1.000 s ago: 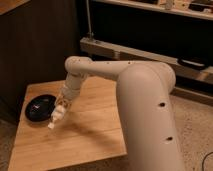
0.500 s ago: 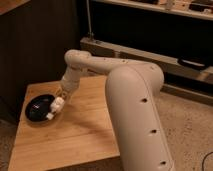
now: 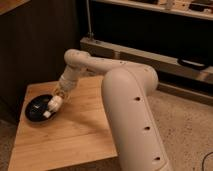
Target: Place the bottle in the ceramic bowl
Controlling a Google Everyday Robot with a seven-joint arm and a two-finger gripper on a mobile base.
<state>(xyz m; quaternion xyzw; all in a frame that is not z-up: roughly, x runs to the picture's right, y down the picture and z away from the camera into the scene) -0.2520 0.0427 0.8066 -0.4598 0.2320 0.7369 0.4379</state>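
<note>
The black ceramic bowl [image 3: 37,109] sits near the left edge of the wooden table [image 3: 75,135]. My gripper [image 3: 55,101] hangs over the bowl's right rim at the end of the white arm. It is shut on the small white bottle [image 3: 51,107], which points down and to the left, its lower end over the bowl's right inside edge. I cannot tell whether the bottle touches the bowl.
My big white arm [image 3: 132,110] fills the right half of the view and hides the table's right side. A dark cabinet [image 3: 35,45] stands behind the table. A metal shelf frame [image 3: 150,55] runs along the back, above a speckled floor [image 3: 192,130].
My gripper has carried the bottle left, from over the table beside the bowl to over the bowl's right rim. The bowl has not moved.
</note>
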